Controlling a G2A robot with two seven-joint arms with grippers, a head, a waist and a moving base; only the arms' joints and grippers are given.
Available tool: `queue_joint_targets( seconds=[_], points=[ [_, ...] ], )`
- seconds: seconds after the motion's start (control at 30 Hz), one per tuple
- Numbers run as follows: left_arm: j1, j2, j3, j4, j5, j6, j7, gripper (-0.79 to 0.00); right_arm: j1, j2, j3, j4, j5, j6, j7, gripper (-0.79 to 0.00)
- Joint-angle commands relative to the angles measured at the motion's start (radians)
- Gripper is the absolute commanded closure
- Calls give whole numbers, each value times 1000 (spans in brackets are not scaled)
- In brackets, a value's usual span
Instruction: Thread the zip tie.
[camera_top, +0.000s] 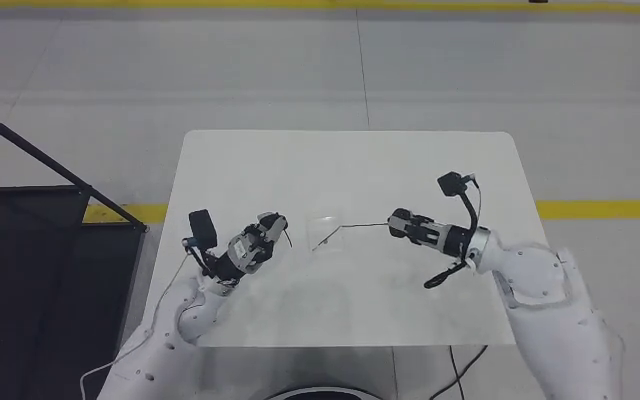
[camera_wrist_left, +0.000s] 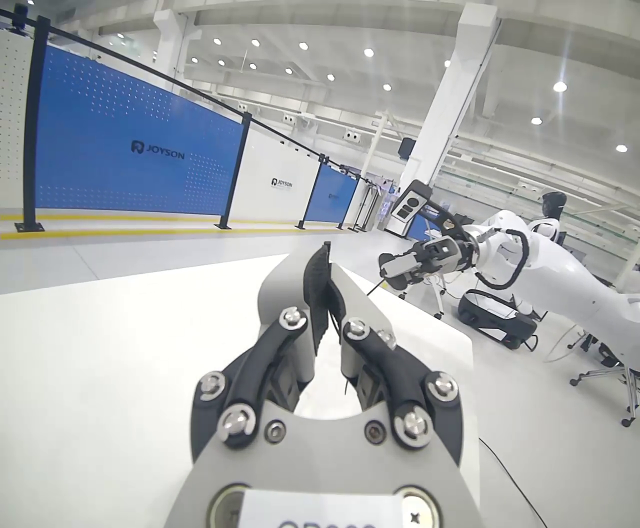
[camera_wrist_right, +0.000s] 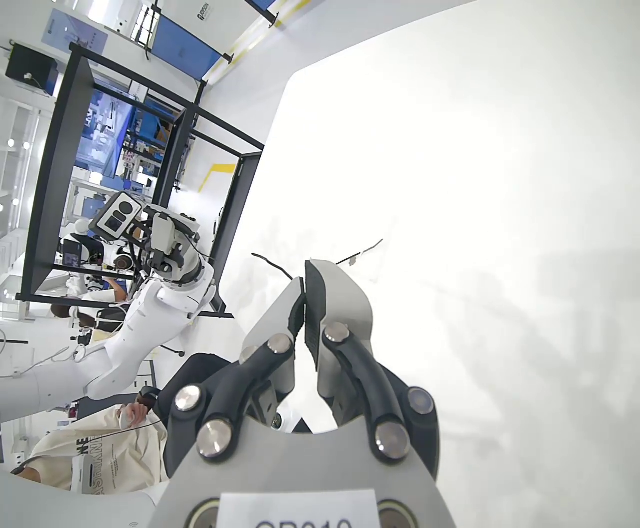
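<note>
Two pincers, both clenched. Right gripper (camera_top: 391, 225): clamped on black zip tie (camera_top: 360, 226), over table (camera_top: 400, 170) centre, free end toward left gripper (camera_wrist_left: 326, 285). Left gripper: pinching short black strand (camera_wrist_left: 331, 320), left of table centre.

Held end of the zip tie (camera_top: 365, 226), hidden inside the closed right tool (camera_wrist_right: 305, 280).

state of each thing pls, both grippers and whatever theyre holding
left gripper: jaws shut on a thin black strand
thin black strand: pinched between the left jaws, short end hanging free
right gripper: jaws shut on a thin black plastic zip tie
thin black plastic zip tie: clamped at one end, rest sticking out toward the left gripper, not closed into a loop
</note>
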Motion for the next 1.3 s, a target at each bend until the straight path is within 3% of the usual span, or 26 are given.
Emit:
queue_joint_targets(
  seconds=[0.0, 0.17, 0.5, 0.73, 0.8, 1.1, 1.27],
  points=[
    [2, -1, 2, -12, -9, 7, -8, 0, 0, 0, 0, 0, 0, 0, 0, 0],
    [-5, -10, 19, -25, 81, 81, 21, 0, -6, 0, -4, -3, 6, 41, -27, 0],
    [-22, -36, 107, 8, 277, 210, 203, 0, 1, 5, 11, 2, 120, 133, 1, 0],
    [-46, -59, 158, 38, 346, 370, 244, 0, -23, 10, 28, -34, 171, 140, -4, 0],
    [-52, -64, 170, 49, 325, 370, 230, 0, -36, 11, 41, -42, 155, 136, -53, 0],
    [-52, -64, 170, 49, 325, 370, 230, 0, -36, 11, 41, -42, 155, 136, -53, 0],
    [-38, -69, 169, 26, 324, 419, 214, 0, -50, 10, 22, -58, 157, 161, -87, 0]
  ],
)
